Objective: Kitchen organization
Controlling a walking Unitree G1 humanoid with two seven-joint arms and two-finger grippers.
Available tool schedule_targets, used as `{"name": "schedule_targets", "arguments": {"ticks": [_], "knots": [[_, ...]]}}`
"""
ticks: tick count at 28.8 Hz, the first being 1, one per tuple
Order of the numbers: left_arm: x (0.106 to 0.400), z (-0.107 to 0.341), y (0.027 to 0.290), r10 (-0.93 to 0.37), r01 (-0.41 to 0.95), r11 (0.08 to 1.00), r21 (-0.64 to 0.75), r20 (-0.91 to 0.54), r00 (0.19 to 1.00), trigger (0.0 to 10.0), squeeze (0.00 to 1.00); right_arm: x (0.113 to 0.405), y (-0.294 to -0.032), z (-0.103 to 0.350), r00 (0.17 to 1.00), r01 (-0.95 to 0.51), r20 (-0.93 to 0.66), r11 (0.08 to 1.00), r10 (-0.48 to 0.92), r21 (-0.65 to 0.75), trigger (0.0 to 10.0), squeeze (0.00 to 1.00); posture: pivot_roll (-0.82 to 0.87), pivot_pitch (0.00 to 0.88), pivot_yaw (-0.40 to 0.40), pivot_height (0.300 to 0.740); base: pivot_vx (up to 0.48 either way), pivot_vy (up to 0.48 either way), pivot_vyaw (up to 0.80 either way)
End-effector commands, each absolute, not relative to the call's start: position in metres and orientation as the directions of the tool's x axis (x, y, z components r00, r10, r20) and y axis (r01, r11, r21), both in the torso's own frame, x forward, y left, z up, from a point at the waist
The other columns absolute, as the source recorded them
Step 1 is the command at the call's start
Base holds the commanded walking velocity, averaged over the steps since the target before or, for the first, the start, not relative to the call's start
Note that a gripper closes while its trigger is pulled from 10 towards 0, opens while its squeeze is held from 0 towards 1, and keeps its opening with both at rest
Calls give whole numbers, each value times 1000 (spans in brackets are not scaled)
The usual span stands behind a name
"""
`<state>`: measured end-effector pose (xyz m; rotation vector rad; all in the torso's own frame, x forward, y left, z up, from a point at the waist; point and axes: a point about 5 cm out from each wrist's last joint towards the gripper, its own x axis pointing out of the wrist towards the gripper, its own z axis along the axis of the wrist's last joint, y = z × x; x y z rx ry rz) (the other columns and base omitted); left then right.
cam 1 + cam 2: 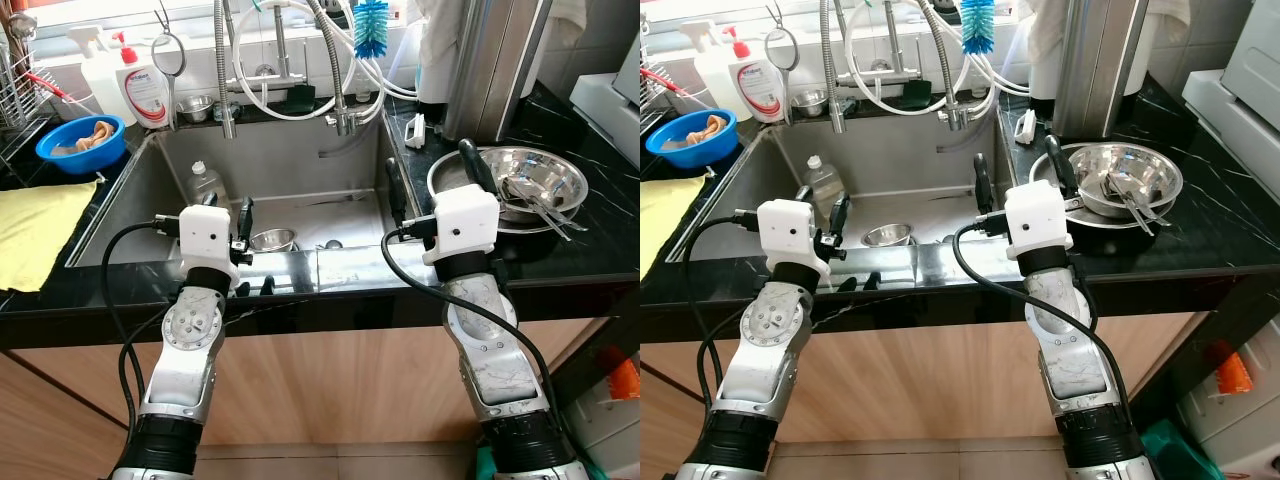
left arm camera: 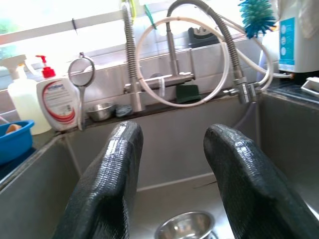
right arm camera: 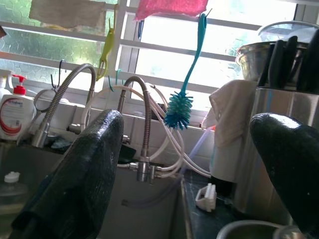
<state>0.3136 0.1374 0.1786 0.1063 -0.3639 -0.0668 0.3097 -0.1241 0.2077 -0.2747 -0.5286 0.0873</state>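
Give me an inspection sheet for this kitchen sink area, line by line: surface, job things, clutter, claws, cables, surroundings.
Surface: black marble counter around a steel sink.
Job's things: small steel bowl and a clear plastic bottle in the sink; large steel bowl holding utensils on the counter, right of the sink.
Clutter: blue bowl, soap bottle, yellow cloth to the left; blue bottle brush hanging by the taps.
Claws: left claw open above the sink's front edge; right claw open, straddling the sink's right rim, holding nothing.
Cables: black cable looping from each wrist.
Surroundings: window behind the taps; wooden cabinet front below.
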Motion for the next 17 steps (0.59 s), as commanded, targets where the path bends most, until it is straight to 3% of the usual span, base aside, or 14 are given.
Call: {"name": "schedule_targets", "arguments": {"ticks": [1, 3, 8, 17], "knots": [[314, 181, 140, -78, 35, 992, 122, 367, 927, 10000, 0, 309, -121, 215, 856, -15, 499, 972, 133, -233, 10000, 0, -205, 0, 78, 740, 0, 0, -788], [313, 178, 139, -86, 45, 992, 121, 359, 929, 10000, 0, 307, -130, 210, 881, 43, 469, 979, 57, -199, 10000, 0, -207, 0, 81, 740, 0, 0, -759], [313, 178, 139, -88, 47, 991, 123, 356, 931, 10000, 0, 304, -133, 205, 889, 54, 456, 978, 46, -203, 10000, 0, -210, 0, 82, 740, 0, 0, -674], [315, 179, 137, -98, 58, 991, 122, 356, 929, 10000, 0, 302, -127, 203, 889, 35, 451, 973, 74, -229, 10000, 0, -204, 0, 82, 740, 0, 0, 0]]}}
